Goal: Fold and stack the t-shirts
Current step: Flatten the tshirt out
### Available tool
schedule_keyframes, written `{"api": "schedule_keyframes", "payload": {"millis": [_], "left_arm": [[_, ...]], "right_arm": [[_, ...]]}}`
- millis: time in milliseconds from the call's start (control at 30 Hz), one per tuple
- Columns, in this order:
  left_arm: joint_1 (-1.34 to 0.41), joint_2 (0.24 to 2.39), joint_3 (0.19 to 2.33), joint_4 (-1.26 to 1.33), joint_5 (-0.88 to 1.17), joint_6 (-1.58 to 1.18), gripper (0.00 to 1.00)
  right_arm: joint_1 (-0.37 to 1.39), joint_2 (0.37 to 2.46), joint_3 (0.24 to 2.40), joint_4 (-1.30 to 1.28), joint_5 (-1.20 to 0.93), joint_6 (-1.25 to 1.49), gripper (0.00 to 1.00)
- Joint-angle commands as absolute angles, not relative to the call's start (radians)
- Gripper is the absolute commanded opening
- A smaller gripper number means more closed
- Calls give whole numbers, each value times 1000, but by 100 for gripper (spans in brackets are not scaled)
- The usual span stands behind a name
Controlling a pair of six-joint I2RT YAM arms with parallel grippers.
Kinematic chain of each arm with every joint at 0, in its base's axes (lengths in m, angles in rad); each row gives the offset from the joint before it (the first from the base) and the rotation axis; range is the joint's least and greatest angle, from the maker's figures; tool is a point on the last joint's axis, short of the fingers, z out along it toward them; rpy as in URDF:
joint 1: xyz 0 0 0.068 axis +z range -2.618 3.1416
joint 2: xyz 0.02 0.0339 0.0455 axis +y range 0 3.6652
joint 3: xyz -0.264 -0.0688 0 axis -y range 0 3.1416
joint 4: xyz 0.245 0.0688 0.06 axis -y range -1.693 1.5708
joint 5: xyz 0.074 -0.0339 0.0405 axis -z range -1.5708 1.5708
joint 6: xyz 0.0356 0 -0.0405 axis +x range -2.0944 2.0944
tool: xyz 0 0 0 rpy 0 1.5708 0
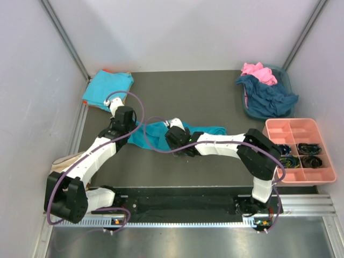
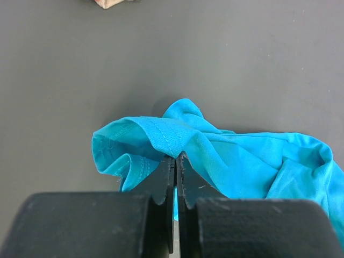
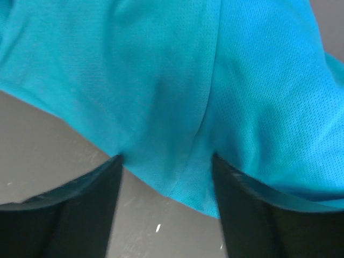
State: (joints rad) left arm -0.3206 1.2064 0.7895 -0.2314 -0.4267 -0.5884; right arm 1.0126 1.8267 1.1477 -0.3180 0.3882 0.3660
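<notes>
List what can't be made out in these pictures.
- Top view: the left arm and right arm cover much of the middle teal shirt, hiding its folds.
- Top view: dark items in the pink tray are too small to name.
- Left wrist view: tan thing cut off at top edge.

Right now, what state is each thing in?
Left gripper: shut on middle shirt.
Right gripper: open, straddling middle shirt.
Middle shirt: teal, unfolded, bunched on table.
Far-left shirt: teal, folded flat.
Pink shirt: crumpled in basket.
Navy shirt: crumpled, draped over basket rim.
Tray: dark items in some compartments.
</notes>
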Motion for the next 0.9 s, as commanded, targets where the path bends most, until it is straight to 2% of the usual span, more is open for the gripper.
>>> {"api": "schedule_keyframes", "payload": {"millis": [0, 33, 100, 133, 167, 200, 367, 667, 867], "left_arm": [[-316, 1181, 781, -198, -430, -586, 0], [-316, 1180, 779, -196, -431, -584, 0], [-316, 1181, 778, -196, -431, -584, 0], [-316, 1183, 776, -196, -431, -584, 0], [-316, 1183, 775, -195, -433, -587, 0], [-316, 1181, 773, -192, -433, -586, 0], [-316, 1181, 773, -193, -445, -578, 0], [-301, 1160, 795, -213, -476, -549, 0], [-270, 1152, 788, -221, -468, -548, 0]], "right_arm": [[1025, 1847, 1172, -273, 414, 367, 58], [1026, 1847, 1169, -268, 397, 371, 46], [1023, 1851, 1161, -264, 385, 380, 32], [1023, 1853, 1161, -264, 379, 382, 14], [1022, 1850, 1158, -268, 379, 391, 4], [1020, 1848, 1157, -270, 383, 396, 0], [1008, 1740, 1114, -297, 465, 407, 0], [845, 1416, 1077, -425, 515, 362, 0], [764, 1339, 1078, -512, 549, 325, 0]]}}
